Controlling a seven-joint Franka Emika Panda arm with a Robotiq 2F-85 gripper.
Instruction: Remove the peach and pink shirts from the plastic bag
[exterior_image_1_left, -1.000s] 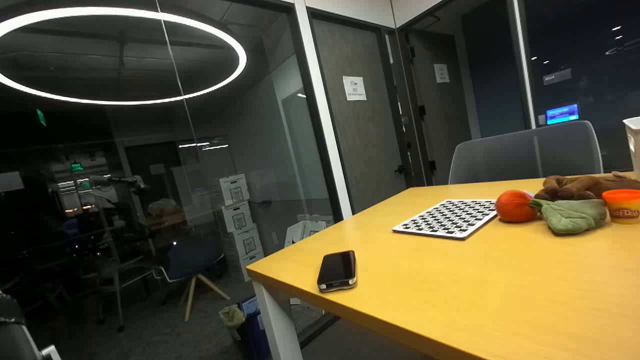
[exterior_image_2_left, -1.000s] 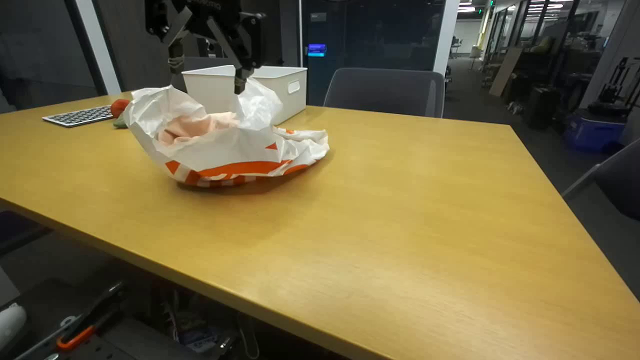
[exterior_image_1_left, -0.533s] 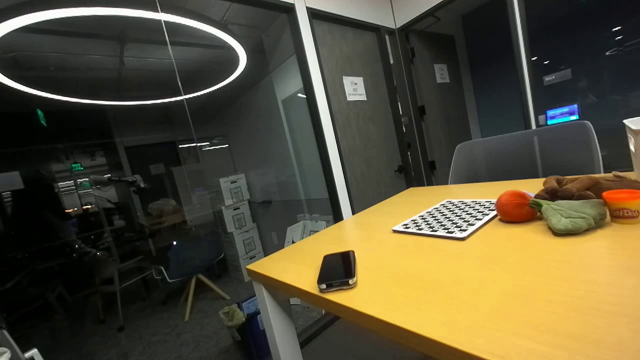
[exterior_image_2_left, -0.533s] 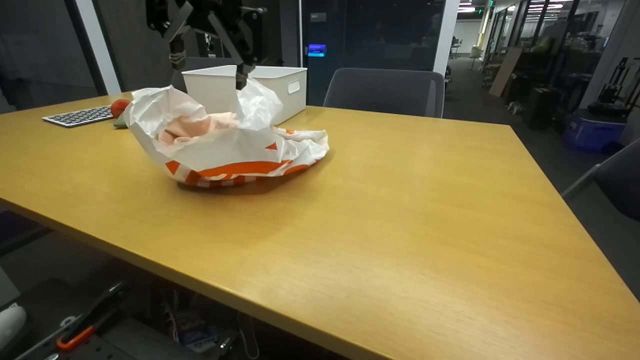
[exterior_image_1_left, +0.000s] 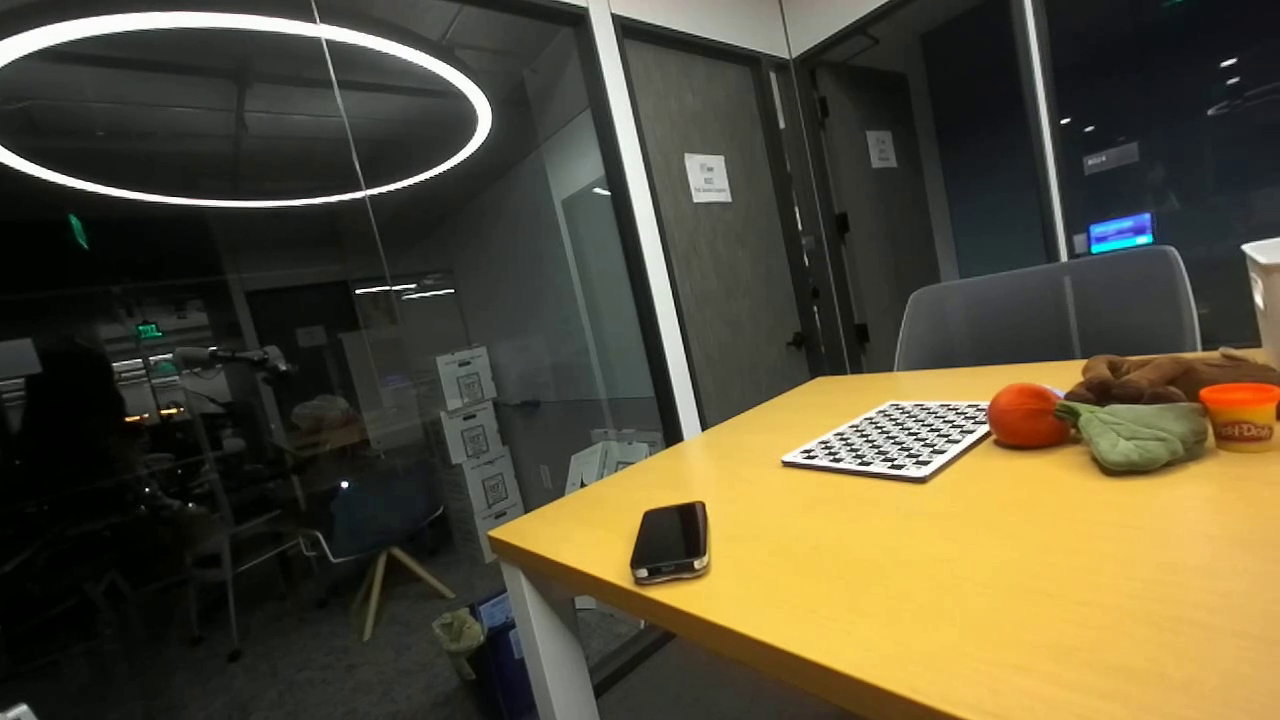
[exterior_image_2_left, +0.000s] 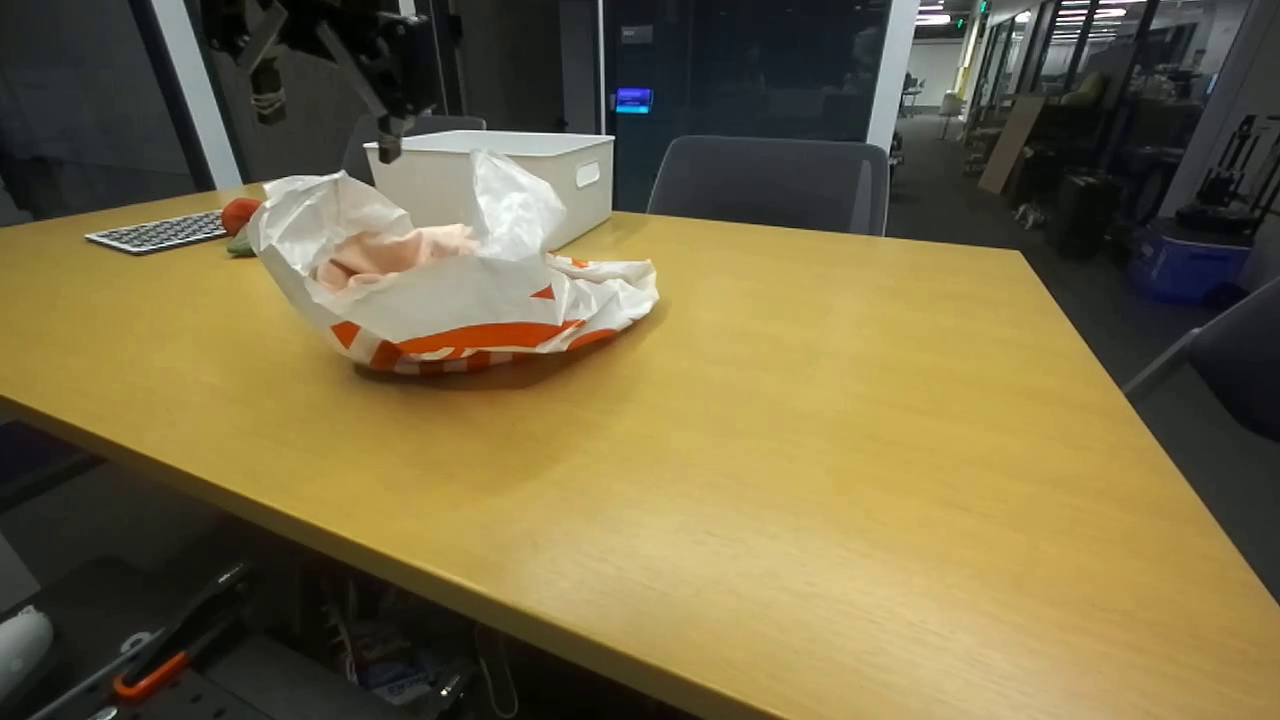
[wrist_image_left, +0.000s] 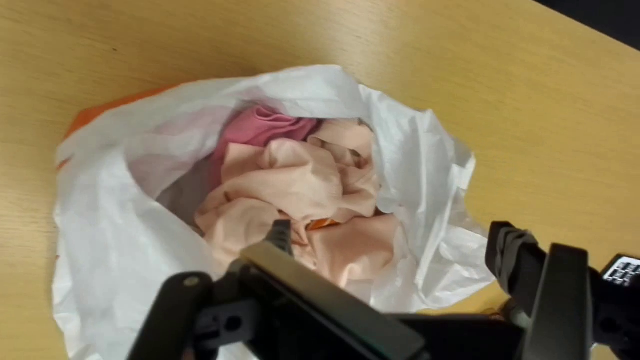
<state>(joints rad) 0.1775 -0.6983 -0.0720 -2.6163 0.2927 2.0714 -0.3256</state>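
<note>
The white plastic bag (exterior_image_2_left: 430, 310) with orange print lies open on the table; it also shows in the wrist view (wrist_image_left: 110, 225). The peach shirt (wrist_image_left: 300, 185) is bunched in the bag's mouth, and part of it shows in an exterior view (exterior_image_2_left: 375, 258). The pink shirt (wrist_image_left: 257, 127) lies partly under the peach one at the bag's far inner side; the exterior views do not show it. My gripper (wrist_image_left: 393, 240) is open and empty above the bag, its fingers wide apart. In an exterior view the gripper (exterior_image_2_left: 328, 122) hangs above and toward the left side of the bag.
A white bin (exterior_image_2_left: 590, 210) stands behind the bag. A black-and-white patterned board (exterior_image_1_left: 890, 440), a red-orange round thing (exterior_image_1_left: 1030, 415), a green leaf-shaped thing (exterior_image_1_left: 1140, 437), an orange-lidded tub (exterior_image_1_left: 1243, 420), a brown plush thing (exterior_image_1_left: 1180, 377) and a phone (exterior_image_1_left: 672, 540) lie on the table (exterior_image_1_left: 900, 600).
My gripper has risen slightly and moved left in an exterior view, away from over the bag's upright flap. It has stayed open. The bag and shirts have not moved.
</note>
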